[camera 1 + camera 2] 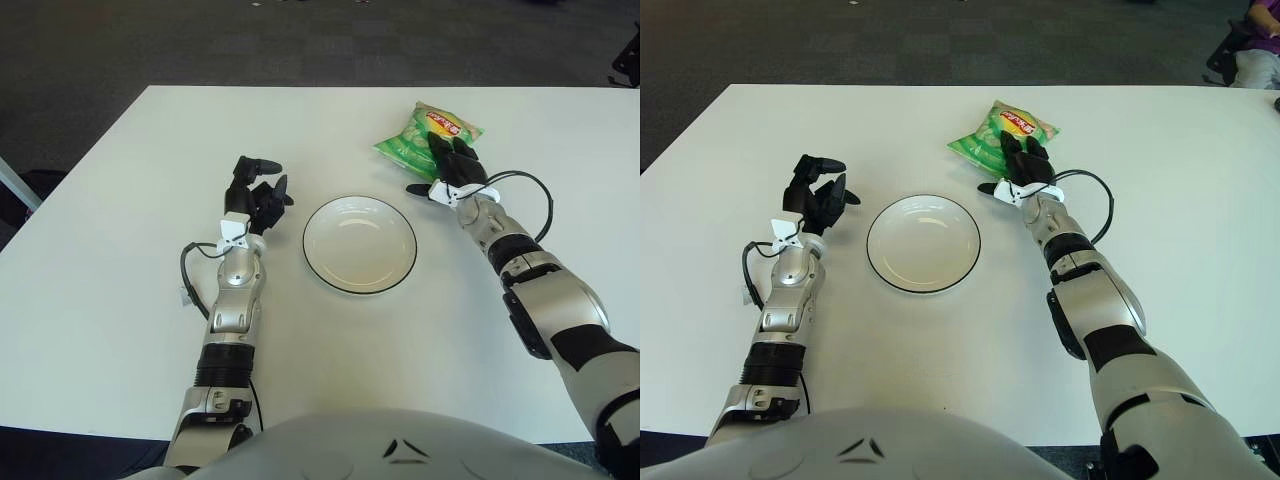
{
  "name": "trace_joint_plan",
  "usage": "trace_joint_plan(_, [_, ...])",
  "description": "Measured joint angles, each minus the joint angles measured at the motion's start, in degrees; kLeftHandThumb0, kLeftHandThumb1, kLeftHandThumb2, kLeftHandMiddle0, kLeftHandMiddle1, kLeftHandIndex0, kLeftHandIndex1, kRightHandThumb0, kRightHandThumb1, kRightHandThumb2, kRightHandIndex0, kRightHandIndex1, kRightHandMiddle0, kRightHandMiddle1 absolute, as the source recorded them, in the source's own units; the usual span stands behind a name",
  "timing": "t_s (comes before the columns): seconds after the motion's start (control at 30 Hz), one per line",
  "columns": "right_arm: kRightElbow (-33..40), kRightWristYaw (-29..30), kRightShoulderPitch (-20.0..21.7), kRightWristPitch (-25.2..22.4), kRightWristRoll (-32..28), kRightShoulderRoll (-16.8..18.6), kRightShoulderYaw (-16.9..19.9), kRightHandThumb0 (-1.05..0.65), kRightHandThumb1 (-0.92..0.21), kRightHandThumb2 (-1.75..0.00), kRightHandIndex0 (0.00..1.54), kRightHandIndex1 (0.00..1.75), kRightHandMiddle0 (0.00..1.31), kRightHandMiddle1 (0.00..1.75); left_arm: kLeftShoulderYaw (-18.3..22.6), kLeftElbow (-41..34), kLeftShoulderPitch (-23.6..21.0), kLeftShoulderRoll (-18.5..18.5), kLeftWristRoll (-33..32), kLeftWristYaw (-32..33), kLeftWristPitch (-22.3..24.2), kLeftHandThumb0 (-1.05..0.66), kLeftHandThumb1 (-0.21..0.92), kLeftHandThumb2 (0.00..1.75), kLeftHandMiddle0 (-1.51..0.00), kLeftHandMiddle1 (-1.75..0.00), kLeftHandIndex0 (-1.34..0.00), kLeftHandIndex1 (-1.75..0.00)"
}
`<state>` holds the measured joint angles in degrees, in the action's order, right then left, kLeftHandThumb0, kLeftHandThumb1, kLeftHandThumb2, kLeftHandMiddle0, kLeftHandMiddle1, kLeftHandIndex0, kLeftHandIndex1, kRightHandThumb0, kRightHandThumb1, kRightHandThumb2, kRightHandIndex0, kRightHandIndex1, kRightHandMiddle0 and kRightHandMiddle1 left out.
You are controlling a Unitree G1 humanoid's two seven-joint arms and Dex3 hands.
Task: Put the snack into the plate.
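1. I see the white bench [120,300] carrying a round white plate [359,244] with a dark rim; its bowl holds nothing.
2. The snack [418,140], a green bag with a yellow and red label, sits on the far right part of the bench, beyond the plate and apart from it.
3. My right hand [455,170] lies over the near edge of the snack. Its black fingers [1026,155] are open over the bag and do not grip it; one finger points sideways toward the plate.
4. My left hand [256,193] shows just left of the plate, raised on its forearm. Its fingers [818,163] are loosely bent and hold nothing.
5. A black cable [192,275] loops beside the left forearm, and another [535,190] arcs by the right wrist.
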<state>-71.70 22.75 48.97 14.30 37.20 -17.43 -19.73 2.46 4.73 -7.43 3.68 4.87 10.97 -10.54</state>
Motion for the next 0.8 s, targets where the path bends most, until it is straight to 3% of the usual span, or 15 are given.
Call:
trace_joint_plan(0.1, [-1.2, 2.9, 0.3, -0.9, 0.4, 0.1, -0.8, -0.76, -0.92, -0.2, 0.11, 0.01, 0.3, 0.09, 0.0, 0.0, 0.0, 0.0, 0.3, 0.3, -0.3, -0.36, 0.92, 0.34, -0.94, -1.44, -0.4, -1.55])
trace_joint_plan(0.17, [-2.1, 6.6, 0.3, -1.7, 0.9, 0.3, -1.6, -0.63, -0.92, -0.15, 0.27, 0.02, 0.47, 0.12, 0.0, 0.0, 0.0, 0.0, 0.4, 0.5, -0.5, -0.36, 0.92, 0.34, -0.94, -1.44, -0.4, -1.55])
trace_joint_plan(0.3, [-3.6, 14.9, -0.1, -4.4, 2.5, 0.9, -3.2, -0.46, -0.92, -0.08, 0.53, 0.06, 0.68, 0.23, 0.0, 0.1, 0.1, -0.1, 1.1, 1.3, -1.1, -0.36, 0.92, 0.33, -0.94, -1.44, -0.4, -1.55])
trace_joint_plan(0.33, [-3.9, 16.9, -0.2, -5.1, 2.7, 1.1, -3.5, -0.42, -0.92, -0.1, 0.6, 0.11, 0.65, 0.62, 0.0, 0.1, 0.1, -0.2, 1.2, 1.4, -1.2, -0.36, 0.92, 0.33, -0.94, -1.44, -0.4, -1.55])
trace_joint_plan(0.37, [-4.1, 18.7, -0.3, -5.8, 2.8, 1.3, -3.8, -0.41, -0.92, -0.11, 0.6, 0.17, 0.64, 0.76, 0.0, 0.1, 0.1, -0.2, 1.3, 1.4, -1.3, -0.36, 0.92, 0.33, -0.94, -1.44, -0.4, -1.55])
trace_joint_plan(0.43, [-4.4, 21.4, -0.5, -6.9, 2.8, 1.7, -4.3, -0.39, -0.92, -0.13, 0.48, 0.63, 0.61, 1.09, 0.0, 0.1, 0.1, -0.2, 1.7, 1.7, -1.4, -0.36, 0.92, 0.33, -0.95, -1.44, -0.4, -1.55])
trace_joint_plan(0.5, [-4.5, 23.0, -0.5, -7.5, 2.8, 1.9, -4.5, -0.38, -0.92, -0.13, 0.39, 0.95, 0.61, 1.2, 0.0, 0.2, 0.1, -0.2, 2.1, 2.0, -1.4, -0.36, 0.92, 0.33, -0.95, -1.44, -0.4, -1.55])
trace_joint_plan(0.53, [-4.5, 23.6, -0.5, -7.7, 2.8, 2.0, -4.6, -0.24, -0.92, -0.16, 0.38, 1.11, 0.62, 1.22, 0.0, 0.2, 0.1, -0.2, 2.3, 2.1, -1.5, -0.36, 0.92, 0.33, -0.95, -1.44, -0.4, -1.55])
trace_joint_plan(0.63, [-4.5, 24.8, -0.4, -8.1, 2.8, 2.1, -4.9, -0.08, -0.92, -0.2, 0.37, 1.31, 0.62, 1.26, 0.0, 0.3, 0.1, -0.3, 2.4, 2.3, -1.9, -0.36, 0.92, 0.33, -0.95, -1.44, -0.4, -1.55])
trace_joint_plan(0.67, [-4.4, 25.0, -0.4, -8.2, 2.8, 2.1, -5.0, -0.06, -0.87, -0.32, 0.35, 1.37, 0.58, 1.34, 0.0, 0.3, 0.1, -0.3, 2.4, 2.3, -1.9, -0.36, 0.92, 0.33, -0.95, -1.44, -0.4, -1.55])
trace_joint_plan(0.73, [-4.4, 25.7, -0.4, -8.4, 2.8, 2.1, -5.3, -0.03, -0.7, -0.72, 0.3, 1.57, 0.47, 1.58, 0.0, 0.4, 0.1, -0.3, 2.5, 2.4, -2.0, -0.36, 0.92, 0.33, -0.95, -1.44, -0.4, -1.54])
trace_joint_plan(0.8, [-4.3, 26.7, -0.4, -8.6, 2.8, 2.1, -5.7, -0.01, -0.63, -0.87, 0.3, 1.64, 0.42, 1.66, 0.1, 0.5, 0.1, -0.3, 2.5, 2.4, -2.1, -0.36, 0.92, 0.33, -0.95, -1.43, -0.4, -1.54])
